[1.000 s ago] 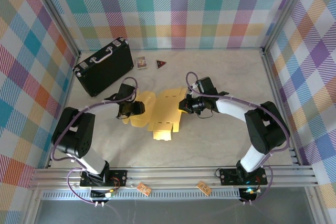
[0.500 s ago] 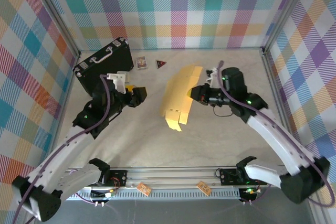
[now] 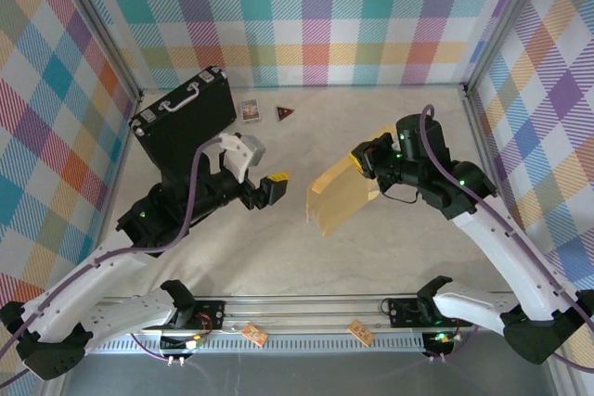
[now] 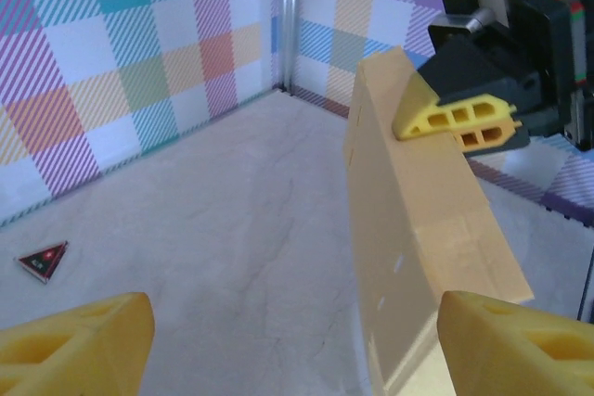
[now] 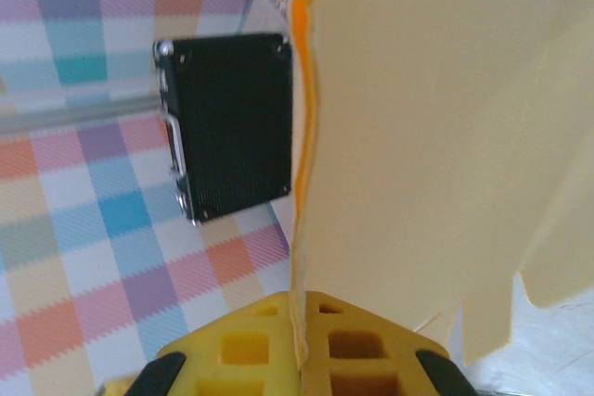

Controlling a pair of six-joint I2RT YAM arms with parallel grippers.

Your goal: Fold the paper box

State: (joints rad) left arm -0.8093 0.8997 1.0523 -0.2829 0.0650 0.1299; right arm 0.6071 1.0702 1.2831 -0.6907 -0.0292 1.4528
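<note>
The paper box [image 3: 339, 197] is a partly folded mustard-yellow sheet hanging on edge above the table. My right gripper [image 3: 360, 163] is shut on its upper right edge. In the right wrist view the sheet [image 5: 436, 136] rises from between the closed yellow fingers [image 5: 241, 354]. My left gripper [image 3: 273, 189] hovers to the left of the sheet, open and holding nothing, a short gap away. The left wrist view has the sheet [image 4: 418, 229] on the right with the right gripper's yellow fingers [image 4: 455, 122] clamped on it, and my own gripper [image 4: 297, 350] stands wide apart.
A black hard case [image 3: 183, 116] with a pale handle lies at the back left and also shows in the right wrist view [image 5: 232, 127]. A small card [image 3: 249, 110] and a red triangle [image 3: 285, 113] lie near the back wall. Plaid walls close three sides.
The right gripper has lifted the sheet off the table and turned it on edge. The left gripper let go, opened wide, rose, and now faces the sheet from the left.
</note>
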